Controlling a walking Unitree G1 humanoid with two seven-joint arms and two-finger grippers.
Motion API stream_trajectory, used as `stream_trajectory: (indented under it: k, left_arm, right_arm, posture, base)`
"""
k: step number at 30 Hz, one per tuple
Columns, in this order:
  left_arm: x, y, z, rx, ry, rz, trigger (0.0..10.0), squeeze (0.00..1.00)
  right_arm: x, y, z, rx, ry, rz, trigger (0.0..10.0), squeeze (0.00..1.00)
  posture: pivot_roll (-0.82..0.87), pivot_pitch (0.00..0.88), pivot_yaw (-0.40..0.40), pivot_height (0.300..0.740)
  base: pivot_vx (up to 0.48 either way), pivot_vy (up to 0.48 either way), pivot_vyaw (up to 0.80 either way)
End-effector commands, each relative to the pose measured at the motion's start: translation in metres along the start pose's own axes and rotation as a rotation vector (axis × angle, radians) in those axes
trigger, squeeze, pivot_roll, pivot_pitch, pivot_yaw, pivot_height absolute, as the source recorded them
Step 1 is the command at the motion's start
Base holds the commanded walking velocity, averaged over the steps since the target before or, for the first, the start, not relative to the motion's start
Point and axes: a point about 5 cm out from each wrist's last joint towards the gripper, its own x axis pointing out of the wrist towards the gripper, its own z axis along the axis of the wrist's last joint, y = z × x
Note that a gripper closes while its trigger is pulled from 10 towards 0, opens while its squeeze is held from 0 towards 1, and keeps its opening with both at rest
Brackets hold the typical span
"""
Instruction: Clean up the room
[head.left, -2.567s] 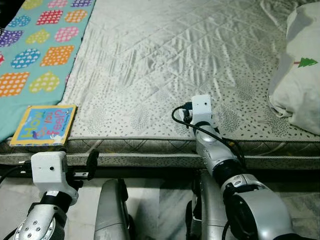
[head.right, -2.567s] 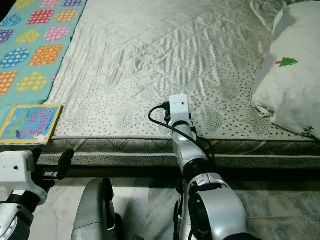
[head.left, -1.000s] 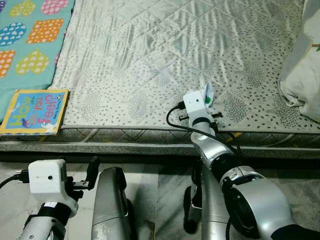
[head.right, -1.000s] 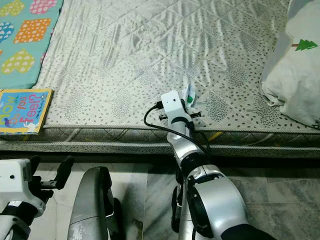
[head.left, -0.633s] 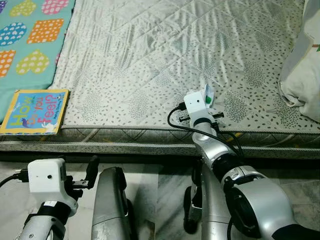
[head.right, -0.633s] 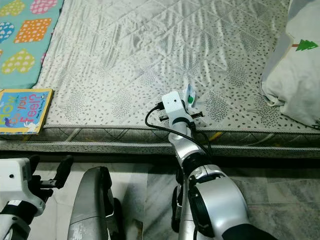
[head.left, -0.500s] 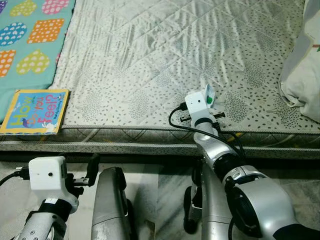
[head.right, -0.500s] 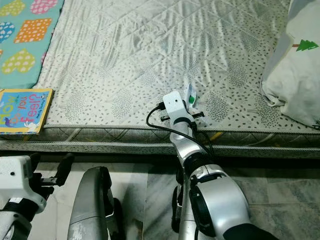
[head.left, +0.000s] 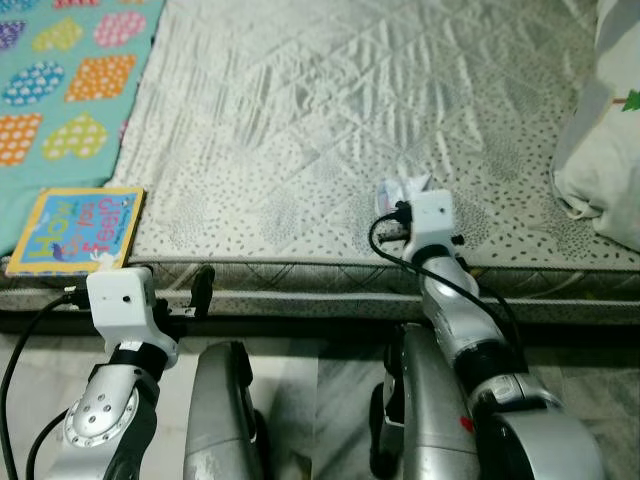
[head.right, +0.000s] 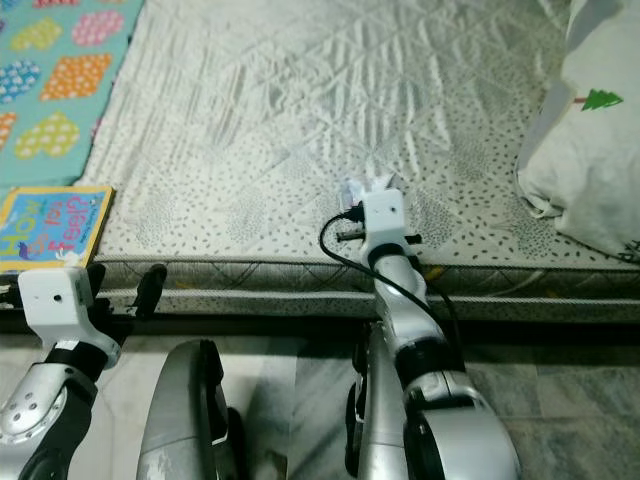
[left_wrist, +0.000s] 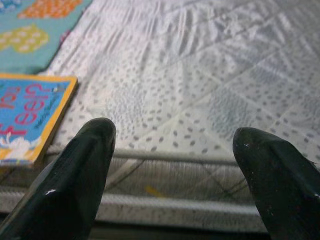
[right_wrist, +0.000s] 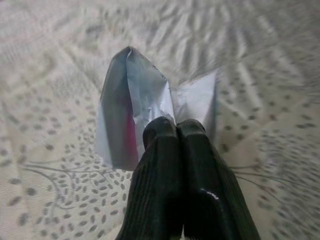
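Left gripper (left_wrist: 170, 175) low at mattress (head.left: 300, 110) front edge, jaws wide apart, holding nothing. Right gripper (right_wrist: 175, 131) just past that edge, jaws pinched tight on thin, crinkly silver wrapper (right_wrist: 131, 100), held just above quilted, spotty, shiny cloth. Flat square book (head.left: 77, 229) at left corner. Soft white pillow (head.left: 605, 150) far right. Wide bare mattress beyond. Dotted teal blanket (head.left: 60, 90) far left.

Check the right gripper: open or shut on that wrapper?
Shut on it. In the right wrist view the right gripper's fingers press together, pinching the crumpled wrapper above the mattress.
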Motion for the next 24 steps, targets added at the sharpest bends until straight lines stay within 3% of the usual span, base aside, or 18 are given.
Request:
stream_trajectory:
  k: [1,2,11,24]
  left_arm:
    - [-0.001,0.003,-0.005,0.013,0.009,0.011,10.0,0.0]
    - [0.003,0.003,-0.009,0.011,0.005,0.009,10.0,0.0]
    - [0.021,0.005,-0.017,0.007,-0.033,0.016,10.0,0.0]
    - [0.041,-0.001,-0.023,0.007,-0.078,-0.016,10.0,0.0]
  right_arm:
    - [-0.004,0.008,0.004,0.037,-0.023,0.031,6.6,0.0]
    - [-0.014,0.01,0.003,0.074,-0.035,0.037,10.0,0.0]
    - [-0.046,0.014,0.013,0.192,-0.071,0.05,10.0,0.0]
    - [-0.041,0.013,0.03,0.186,-0.097,0.102,10.0,0.0]
  posture:
    - [-0.03,0.104,0.086,0.544]
    - [-0.05,0.075,0.089,0.544]
    - [-0.1,0.0,0.093,0.544]
    - [-0.12,0.0,0.109,0.628]
  base:
    - [0.0,0.0,0.0]
    - [0.0,0.0,0.0]
    - [0.0,0.0,0.0]
    - [0.0,0.0,0.0]
